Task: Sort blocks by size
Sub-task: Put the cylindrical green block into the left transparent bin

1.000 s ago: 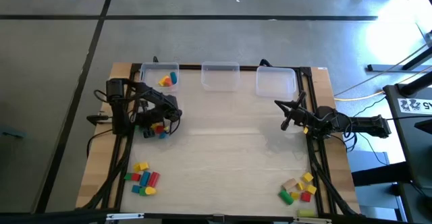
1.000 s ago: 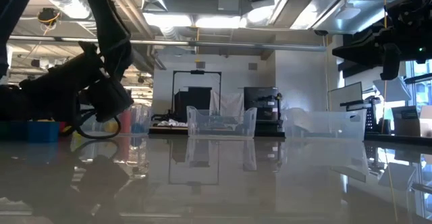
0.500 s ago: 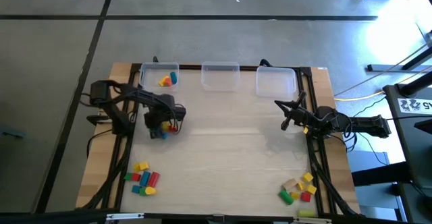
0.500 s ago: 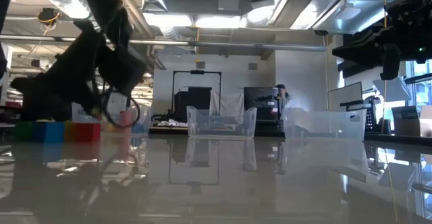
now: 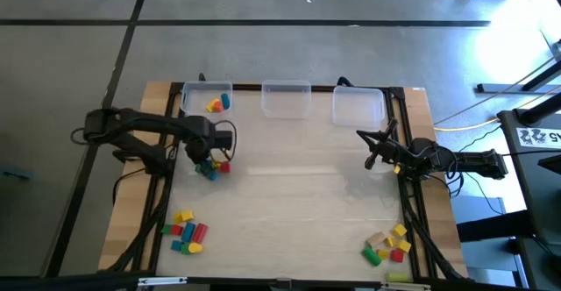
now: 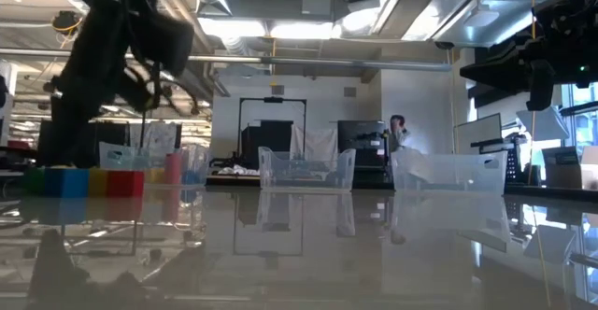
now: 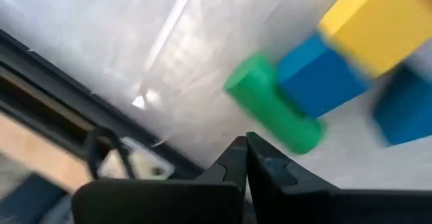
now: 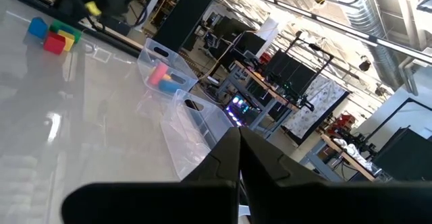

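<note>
Your left gripper hangs over a small block cluster near the table's left edge, fingers together, holding nothing. More blocks: three in the left bin, a pile front left, another front right. Middle bin and right bin hold none. Your right gripper waits by the right edge, fingers together.

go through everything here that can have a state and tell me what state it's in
Left clear plastic bin: holds a few blocks.
Middle clear plastic bin: empty.
Right clear plastic bin: empty.
Left gripper: shut, empty.
Right gripper: shut, empty.
Green cylinder block: lying on its side.
</note>
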